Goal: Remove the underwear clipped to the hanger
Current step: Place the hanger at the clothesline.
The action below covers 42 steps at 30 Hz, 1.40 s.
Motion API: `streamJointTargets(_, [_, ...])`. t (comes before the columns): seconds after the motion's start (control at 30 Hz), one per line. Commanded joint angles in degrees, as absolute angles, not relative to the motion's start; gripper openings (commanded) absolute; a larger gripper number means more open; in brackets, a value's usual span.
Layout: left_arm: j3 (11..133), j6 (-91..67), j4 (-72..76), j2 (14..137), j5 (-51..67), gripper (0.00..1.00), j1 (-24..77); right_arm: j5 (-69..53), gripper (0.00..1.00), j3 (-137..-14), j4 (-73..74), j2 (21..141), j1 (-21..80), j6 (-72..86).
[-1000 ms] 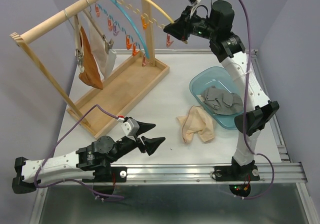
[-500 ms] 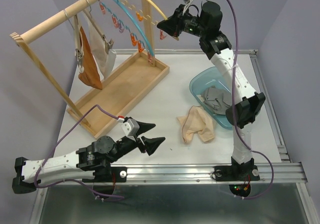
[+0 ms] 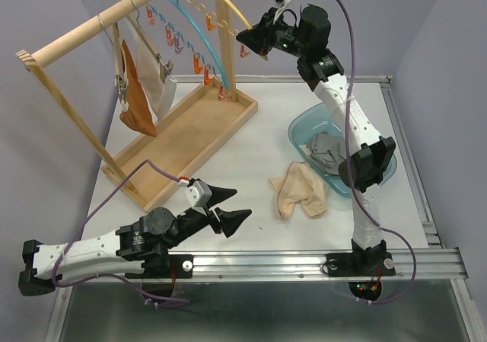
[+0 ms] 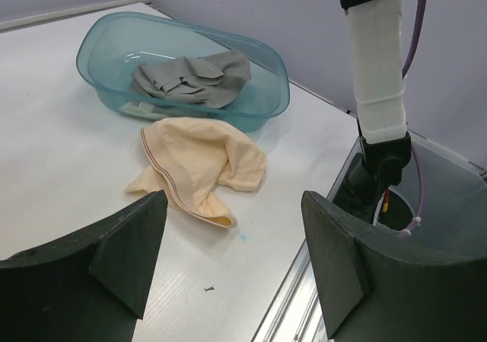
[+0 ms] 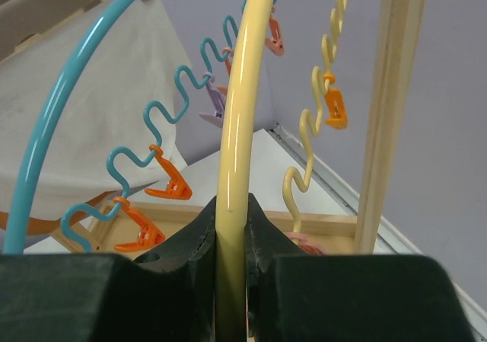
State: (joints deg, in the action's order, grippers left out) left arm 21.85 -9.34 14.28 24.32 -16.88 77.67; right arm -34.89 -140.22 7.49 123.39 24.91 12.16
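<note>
The yellow hanger: smooth, glossy plastic. Orange clips: plastic. Rack: bare, matt wood. Basin: translucent teal plastic, glossy. Grey underwear and beige underwear: soft, matt cloth, creased. Tabletop: white, smooth, faintly sheened.

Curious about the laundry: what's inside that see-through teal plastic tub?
Crumpled grey cloth briefs lie in the clear teal plastic tub; a pale scrap peeks out beneath. Anything else under them is covered.

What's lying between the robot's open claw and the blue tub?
A crumpled beige pair of underwear lies between the left gripper and the blue tub. The left wrist view shows it best.
</note>
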Motion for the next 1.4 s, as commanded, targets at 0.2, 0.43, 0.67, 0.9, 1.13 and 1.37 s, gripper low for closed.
streamJointTargets(0.2, [23.38, -8.97, 14.25, 24.61, -17.05, 0.82, 77.96, -33.66, 0.13, -140.36, 2.20, 121.99, 25.58, 9.49])
streamJointTargets(0.43, [26.45, -8.52, 8.54, 23.65, -20.56, 0.82, 77.96, -33.49, 0.42, -135.45, 2.72, 117.52, 25.49, 7.04])
streamJointTargets(0.67, [32.77, -9.49, 0.09, 24.17, -26.10, 0.82, 77.87, -32.79, 0.73, -128.24, 7.90, 108.29, 25.40, 0.97])
streamJointTargets(0.9, [40.33, -7.39, -7.28, 31.18, -30.50, 0.87, 77.61, -31.46, 1.00, -114.72, 13.18, 93.71, 25.31, -9.12])
streamJointTargets(1.13, [45.00, -4.67, -6.87, 38.93, -22.27, 0.88, 66.22, -33.39, 1.00, -86.12, 21.34, 71.24, 25.22, -23.43])
streamJointTargets(1.37, [42.89, -4.83, -3.77, 40.69, -7.32, 0.89, 49.06, -35.06, 1.00, -60.69, 31.61, 61.09, 25.22, -39.96])
